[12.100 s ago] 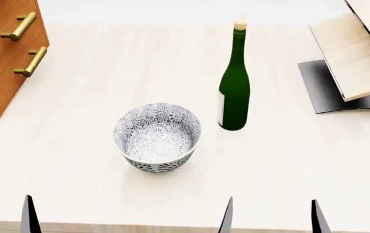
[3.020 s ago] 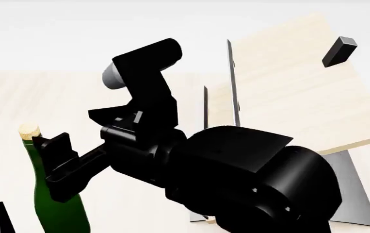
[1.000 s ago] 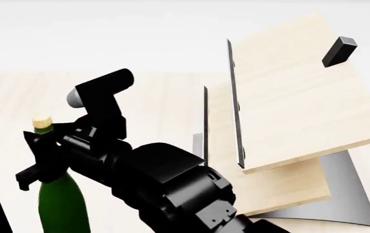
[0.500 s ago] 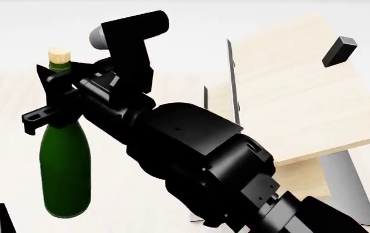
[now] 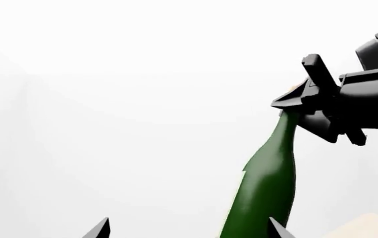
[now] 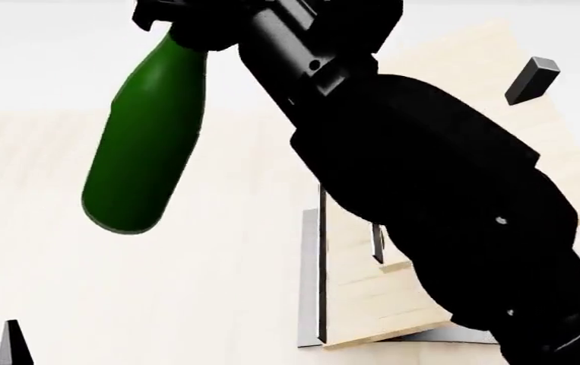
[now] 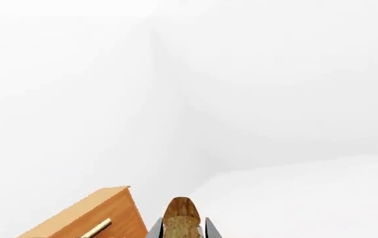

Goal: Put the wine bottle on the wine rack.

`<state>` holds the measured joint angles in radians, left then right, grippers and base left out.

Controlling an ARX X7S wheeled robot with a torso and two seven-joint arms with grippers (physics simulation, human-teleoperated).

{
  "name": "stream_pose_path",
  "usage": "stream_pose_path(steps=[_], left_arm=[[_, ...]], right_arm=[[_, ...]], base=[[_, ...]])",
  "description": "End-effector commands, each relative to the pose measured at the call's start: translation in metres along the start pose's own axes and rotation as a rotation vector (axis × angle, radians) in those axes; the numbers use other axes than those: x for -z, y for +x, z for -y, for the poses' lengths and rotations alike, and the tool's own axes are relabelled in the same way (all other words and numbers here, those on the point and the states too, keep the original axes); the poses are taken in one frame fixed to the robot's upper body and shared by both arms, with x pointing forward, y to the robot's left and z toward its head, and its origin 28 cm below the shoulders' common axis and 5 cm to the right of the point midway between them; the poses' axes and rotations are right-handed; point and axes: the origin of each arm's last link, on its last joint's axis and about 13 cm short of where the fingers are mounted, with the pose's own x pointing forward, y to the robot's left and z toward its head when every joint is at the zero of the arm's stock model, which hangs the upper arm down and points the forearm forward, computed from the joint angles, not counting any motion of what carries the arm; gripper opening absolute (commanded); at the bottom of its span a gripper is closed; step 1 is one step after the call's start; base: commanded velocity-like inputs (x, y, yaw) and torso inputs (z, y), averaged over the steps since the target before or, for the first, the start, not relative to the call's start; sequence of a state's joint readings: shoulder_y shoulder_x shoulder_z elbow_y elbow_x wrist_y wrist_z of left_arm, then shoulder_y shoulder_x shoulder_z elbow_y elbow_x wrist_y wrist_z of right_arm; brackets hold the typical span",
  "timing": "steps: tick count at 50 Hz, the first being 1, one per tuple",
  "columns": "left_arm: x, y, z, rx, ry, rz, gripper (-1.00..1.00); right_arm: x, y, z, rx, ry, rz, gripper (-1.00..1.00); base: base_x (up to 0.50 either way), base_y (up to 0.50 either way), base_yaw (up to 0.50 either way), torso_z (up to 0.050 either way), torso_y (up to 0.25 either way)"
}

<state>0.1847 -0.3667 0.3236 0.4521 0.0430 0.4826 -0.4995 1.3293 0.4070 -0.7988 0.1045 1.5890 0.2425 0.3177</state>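
- The right gripper [image 5: 321, 106] has its jaws clamped on the neck of the wine bottle [image 6: 147, 144], holding it tilted and clear above the tabletop [image 6: 117, 304] for carrying.
- The wine rack [image 6: 492, 84] stands beside it, not yet loaded.
- Left gripper [image 5: 187, 229] jaws apart, idle.

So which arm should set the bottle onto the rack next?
The right. Its gripper already clamps the wine bottle by the neck, lifted beside the wine rack; the left gripper is low and empty.
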Motion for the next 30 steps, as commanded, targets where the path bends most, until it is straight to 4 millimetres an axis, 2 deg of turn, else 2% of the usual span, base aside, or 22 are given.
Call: stream_pose_path(steps=[1,12,30], left_arm=[[0.000,0.000,0.001,0.002,0.001,-0.001,1.00],[-0.001,0.000,0.000,0.000,0.003,0.002,1.00],[0.000,0.000,0.000,0.003,0.003,0.002,1.00]], right_arm=[[-0.043,-0.021,0.015,0.130,0.138,0.186,-1.00],[-0.058,-0.038,0.038,0.266,0.315,0.338,-1.00],[-0.069,-0.060,0.069,0.329,0.560,0.365,-1.00]], base=[[0.00,0.00,0.00,0.000,0.000],[0.00,0.00,0.00,0.000,0.001],[0.00,0.00,0.00,0.000,0.001]])
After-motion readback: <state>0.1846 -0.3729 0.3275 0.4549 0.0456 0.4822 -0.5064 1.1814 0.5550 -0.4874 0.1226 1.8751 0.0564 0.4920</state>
